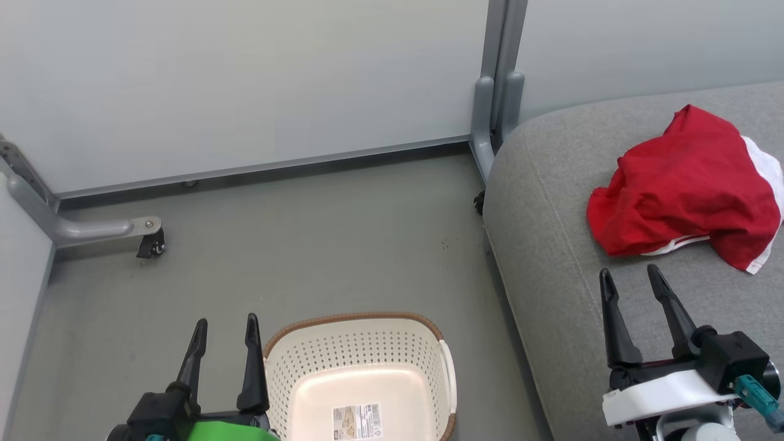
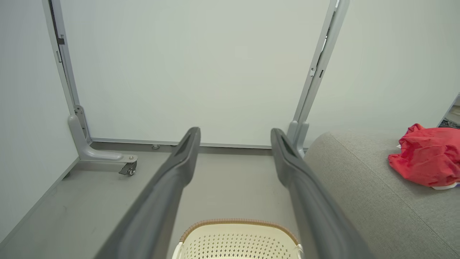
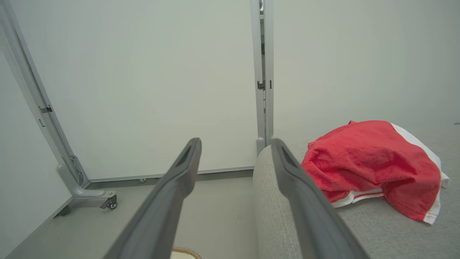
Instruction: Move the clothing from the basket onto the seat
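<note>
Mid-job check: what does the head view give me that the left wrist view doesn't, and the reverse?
Head view adds: the basket's inside, bare but for a label sticker, and the right claw, open, pointing toward the clothing. Left wrist view adds: the frame upright's higher stretch with its fittings. Both: the open left claw, the basket's brown rim, the clothing bunched on the seat, the wheeled frame foot.

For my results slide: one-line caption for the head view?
Red garment lies crumpled on the grey seat; cream basket stands empty; left gripper and right gripper open.
</note>
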You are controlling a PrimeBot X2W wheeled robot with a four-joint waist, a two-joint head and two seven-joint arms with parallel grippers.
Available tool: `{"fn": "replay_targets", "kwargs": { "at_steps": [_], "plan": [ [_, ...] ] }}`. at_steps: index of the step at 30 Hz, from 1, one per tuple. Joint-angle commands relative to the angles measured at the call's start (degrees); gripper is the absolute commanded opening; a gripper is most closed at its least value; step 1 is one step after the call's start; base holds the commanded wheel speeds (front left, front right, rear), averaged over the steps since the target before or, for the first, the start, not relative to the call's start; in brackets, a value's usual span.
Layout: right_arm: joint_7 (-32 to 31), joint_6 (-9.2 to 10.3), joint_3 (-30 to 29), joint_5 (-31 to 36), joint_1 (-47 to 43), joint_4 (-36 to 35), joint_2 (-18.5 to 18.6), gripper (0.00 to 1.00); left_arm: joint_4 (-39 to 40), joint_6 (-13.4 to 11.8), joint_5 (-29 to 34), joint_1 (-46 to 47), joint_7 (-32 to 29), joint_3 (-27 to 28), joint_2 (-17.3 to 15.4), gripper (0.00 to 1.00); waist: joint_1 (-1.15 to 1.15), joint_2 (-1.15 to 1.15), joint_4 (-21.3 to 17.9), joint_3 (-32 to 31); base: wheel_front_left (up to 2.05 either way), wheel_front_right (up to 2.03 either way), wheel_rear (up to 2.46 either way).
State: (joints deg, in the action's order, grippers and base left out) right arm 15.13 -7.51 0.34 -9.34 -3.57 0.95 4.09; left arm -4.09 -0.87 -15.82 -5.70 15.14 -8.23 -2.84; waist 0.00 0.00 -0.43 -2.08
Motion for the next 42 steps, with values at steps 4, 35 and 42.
{"fn": "replay_targets", "kwargs": {
  "at_steps": [4, 35, 42],
  "plan": [
    [0.0, 0.04, 0.6, 0.5, -1.2, 0.3, -0.2, 1.00, -0.5, 1.0, -0.2, -1.3, 0.0, 0.6, -0.1, 1.00, 0.00, 0.00, -0.4, -1.7, 0.00, 0.00, 0.00],
    [-4.8, 0.00, 0.1, -22.2, 1.2, 5.5, 0.0, 0.00, -5.1, 3.4, -19.1, 2.0, -4.9, 3.3, -0.7, 0.00, 0.00, 0.00, -0.2, -1.9, 0.00, 0.00, 0.00],
    [-6.3, 0.00, -0.3, -28.5, 2.1, 6.2, 0.1, 0.00, -5.7, 4.0, -25.1, 3.1, -6.3, 4.2, -0.8, 0.00, 0.00, 0.00, -0.2, -1.7, 0.00, 0.00, 0.00]
  ]
}}
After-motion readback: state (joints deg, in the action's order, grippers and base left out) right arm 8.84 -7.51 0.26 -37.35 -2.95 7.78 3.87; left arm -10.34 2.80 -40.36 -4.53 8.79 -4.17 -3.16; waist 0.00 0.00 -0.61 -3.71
